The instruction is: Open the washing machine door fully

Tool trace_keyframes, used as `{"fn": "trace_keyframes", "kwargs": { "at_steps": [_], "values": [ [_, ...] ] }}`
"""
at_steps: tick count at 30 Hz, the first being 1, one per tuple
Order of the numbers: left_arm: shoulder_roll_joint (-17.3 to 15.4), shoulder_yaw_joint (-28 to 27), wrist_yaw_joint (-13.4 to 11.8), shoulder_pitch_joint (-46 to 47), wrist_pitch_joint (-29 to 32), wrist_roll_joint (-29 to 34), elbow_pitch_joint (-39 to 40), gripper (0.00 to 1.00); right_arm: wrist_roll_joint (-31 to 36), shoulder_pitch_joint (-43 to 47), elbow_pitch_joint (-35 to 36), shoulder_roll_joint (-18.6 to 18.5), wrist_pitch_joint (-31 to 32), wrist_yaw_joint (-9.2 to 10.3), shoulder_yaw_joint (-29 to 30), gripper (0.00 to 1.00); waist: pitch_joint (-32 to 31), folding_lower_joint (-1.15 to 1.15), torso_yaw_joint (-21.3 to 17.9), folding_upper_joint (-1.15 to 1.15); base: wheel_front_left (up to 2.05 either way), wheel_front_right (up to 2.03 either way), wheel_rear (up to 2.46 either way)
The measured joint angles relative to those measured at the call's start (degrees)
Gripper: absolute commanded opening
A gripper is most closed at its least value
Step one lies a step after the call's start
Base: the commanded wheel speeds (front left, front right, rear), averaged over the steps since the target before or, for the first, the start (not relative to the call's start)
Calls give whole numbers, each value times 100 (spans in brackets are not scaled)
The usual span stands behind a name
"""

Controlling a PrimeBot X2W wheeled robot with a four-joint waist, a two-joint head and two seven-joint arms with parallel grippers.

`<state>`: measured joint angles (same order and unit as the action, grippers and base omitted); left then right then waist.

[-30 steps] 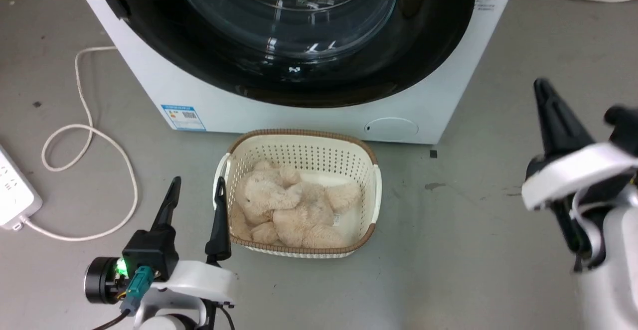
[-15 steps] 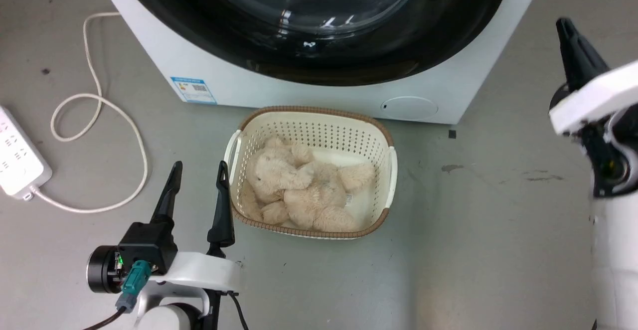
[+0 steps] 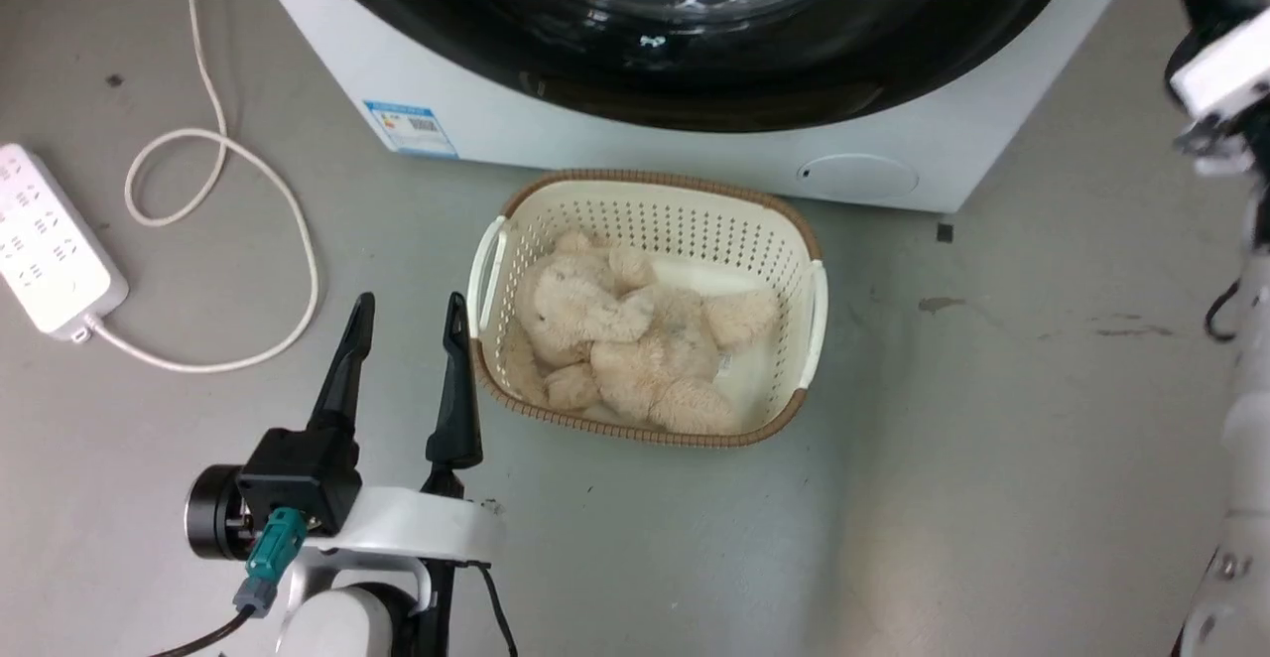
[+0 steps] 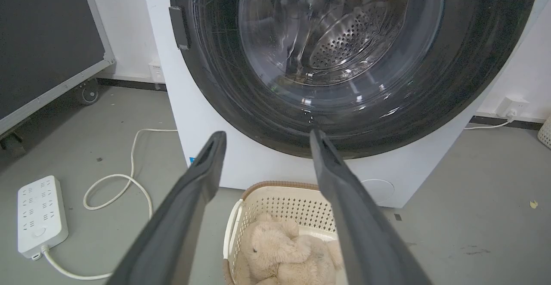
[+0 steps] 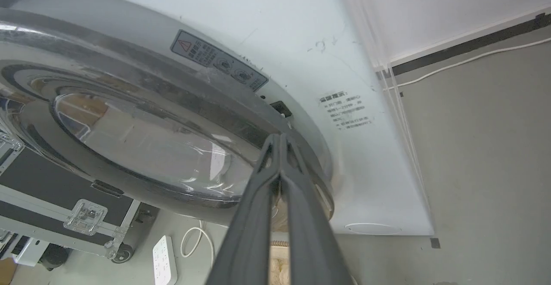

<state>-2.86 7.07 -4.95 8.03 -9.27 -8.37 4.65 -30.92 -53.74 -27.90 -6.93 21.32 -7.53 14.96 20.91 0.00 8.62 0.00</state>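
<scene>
The left gripper (image 3: 411,302), its two long dark fingers spread wide and holding nothing, hovers over the grey concrete floor (image 3: 992,459) in front of the white front-loading washing machine (image 3: 556,136), fingers pointing toward it. Between that gripper and the machine, close to the machine's base, stands a cream perforated plastic basket with a brown woven rim (image 3: 816,290), and a beige plush teddy bear (image 3: 615,339) lies inside. Off the machine's left side as the robot faces it, a white multi-socket power strip (image 3: 52,240) lies on the floor at the end of a looping white cable (image 3: 298,230). The washing machine door (image 4: 267,104), a large round glossy black-rimmed disc with a bulging clear glass centre, spans nearly the whole front of the machine and stands ajar. The perforated steel drum (image 4: 344,48) shows through the glass. The right gripper (image 5: 280,136), fingers pressed together with nothing between them, is raised at the machine's right side with its tips at the door's outer edge; whether they touch it cannot be told. Beyond the machine's left side stands a black metal-trimmed flight case on castors (image 5: 64,207)
</scene>
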Motion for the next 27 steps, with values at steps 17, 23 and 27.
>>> {"fn": "trace_keyframes", "kwargs": {
  "at_steps": [17, 23, 27],
  "values": [
    [0, 136, -152, 168, -198, -193, 118, 100, -459, -1753, -1469, -211, 1155, 3, 764, 0, 504, 0, 293, 0, 0, 0, 0],
    [0, 177, -153, 205, -272, -244, 127, 100, -512, -2315, -2008, -342, 1516, 10, 1026, 0, 668, 0, 373, 0, 0, 0, 0],
    [0, 211, -202, 284, -318, -296, 147, 100, -560, -2580, -2290, -411, 1808, 10, 1148, 0, 762, 1, 445, 0, 0, 0, 0]
  ]
}}
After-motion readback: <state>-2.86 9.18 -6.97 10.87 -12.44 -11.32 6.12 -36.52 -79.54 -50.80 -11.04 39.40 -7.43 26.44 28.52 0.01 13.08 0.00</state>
